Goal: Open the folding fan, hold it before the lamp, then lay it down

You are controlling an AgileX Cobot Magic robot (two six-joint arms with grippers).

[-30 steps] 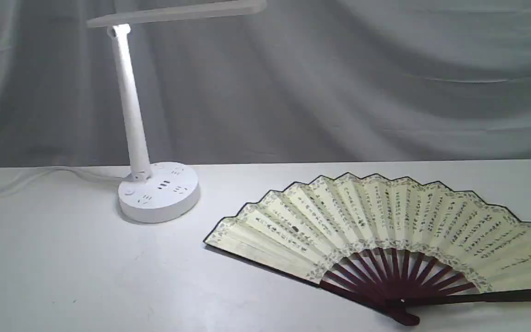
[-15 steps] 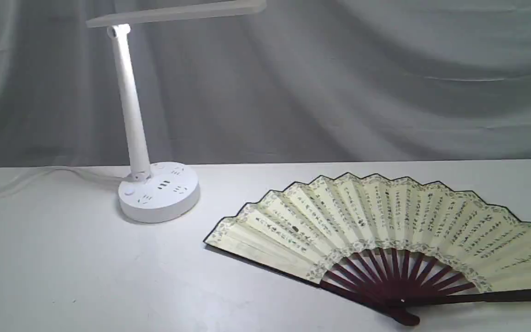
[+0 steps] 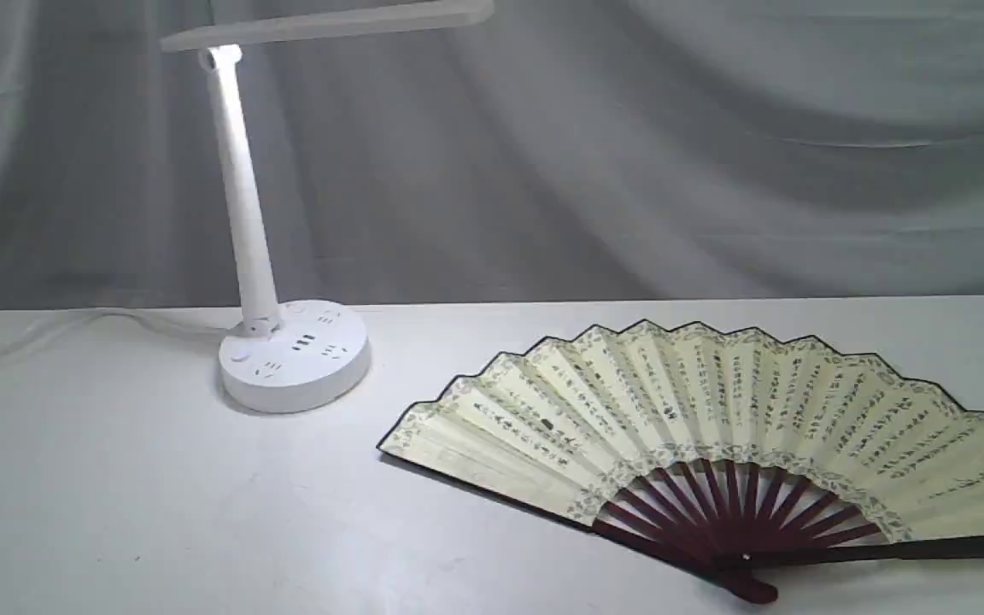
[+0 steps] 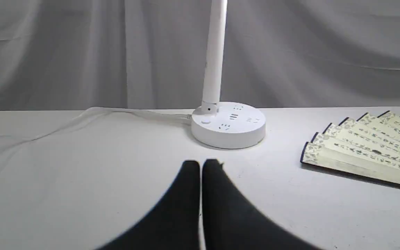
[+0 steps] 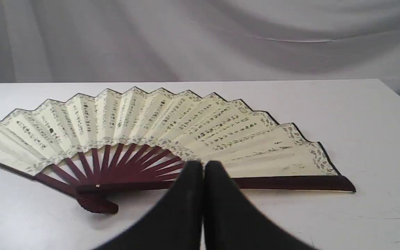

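The folding fan (image 3: 697, 410) lies spread open and flat on the white table at the right, cream leaf with black calligraphy, maroon ribs meeting at the pivot near the front edge. The white lamp (image 3: 294, 354) stands at the back left, its bar head lit. In the left wrist view my left gripper (image 4: 201, 164) is shut and empty, short of the lamp (image 4: 228, 125), with the fan's tip (image 4: 359, 158) off to one side. In the right wrist view my right gripper (image 5: 203, 165) is shut and empty, just before the fan (image 5: 144, 128), near its dark guard stick. Neither gripper shows in the exterior view.
The lamp's white cord (image 3: 73, 329) trails left along the back of the table (image 3: 116, 495). A grey draped cloth (image 3: 629, 154) hangs behind. The table's right edge (image 5: 399, 100) shows in the right wrist view.
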